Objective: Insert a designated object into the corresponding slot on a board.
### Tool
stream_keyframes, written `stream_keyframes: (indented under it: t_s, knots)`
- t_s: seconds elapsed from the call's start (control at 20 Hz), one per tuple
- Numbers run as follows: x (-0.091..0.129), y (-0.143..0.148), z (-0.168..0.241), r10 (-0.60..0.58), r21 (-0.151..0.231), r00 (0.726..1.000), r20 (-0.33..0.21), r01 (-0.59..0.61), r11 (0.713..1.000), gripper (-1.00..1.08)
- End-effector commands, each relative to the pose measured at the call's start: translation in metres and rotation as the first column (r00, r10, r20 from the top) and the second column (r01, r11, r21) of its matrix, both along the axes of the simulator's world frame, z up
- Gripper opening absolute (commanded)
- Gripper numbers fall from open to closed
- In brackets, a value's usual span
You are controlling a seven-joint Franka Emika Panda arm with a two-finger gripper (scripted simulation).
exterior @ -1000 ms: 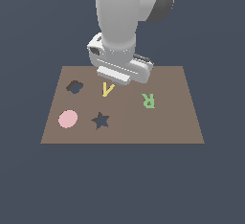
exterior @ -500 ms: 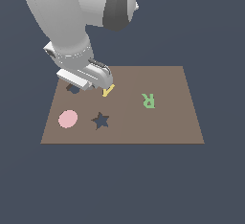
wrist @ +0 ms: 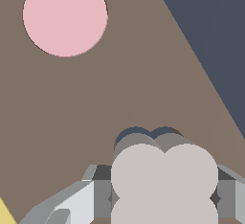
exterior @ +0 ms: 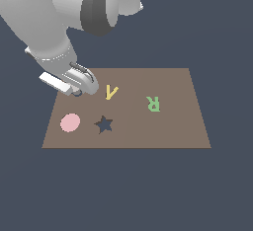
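Holding the pale lumpy piece (wrist: 164,180) between its two fingers (wrist: 225,189), the gripper (wrist: 162,196) is hanging low over the brown board (exterior: 163,126), and the jaws are pressing on the piece from both sides. In the wrist view the piece is sitting right over the dark cloud-shaped slot (wrist: 143,135), and only a thin dark edge of the slot is peeking out past the piece's bumps. I cannot tell if the piece is touching the board or is partly inside the hole. In the exterior view the gripper (exterior: 79,88) is covering that corner, so the slot is almost all hidden there. The piece is looking small and probably light, and it is looking hard, not squishy. Its bumpy edge could slip or turn a little, so gripping it across the middle, where the sides dip in, seems safest. It will only go in if its bumps line up with the slot's bumps. Near the gripper, the yellow V (exterior: 112,92) is lying just beside it on the board. The pink disc (exterior: 70,122) and the dark star cutout (exterior: 104,124) are lying closer to the front edge. The green R (exterior: 153,103) is lying farther off, toward the exterior view's right.
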State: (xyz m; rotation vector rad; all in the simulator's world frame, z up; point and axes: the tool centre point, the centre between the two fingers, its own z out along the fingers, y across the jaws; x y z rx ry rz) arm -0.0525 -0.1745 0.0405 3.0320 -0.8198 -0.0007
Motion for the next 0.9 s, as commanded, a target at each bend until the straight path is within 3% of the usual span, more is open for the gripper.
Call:
stream_keyframes:
  t_s: [0.0, 0.35, 0.4, 0.85]
  knots:
    - [0.0, -0.0002, 0.0, 0.0, 0.0, 1.0, 0.0, 0.0, 1.0, -1.0]
    - [0.0007, -0.001, -0.0097, 0.0, 0.0, 1.0, 0.0, 0.0, 1.0, -1.0]
    - [0.0007, -0.001, -0.0097, 0.0, 0.0, 1.0, 0.0, 0.0, 1.0, 1.0]
    - [0.0007, -0.001, -0.0097, 0.0, 0.0, 1.0, 0.0, 0.0, 1.0, 1.0]
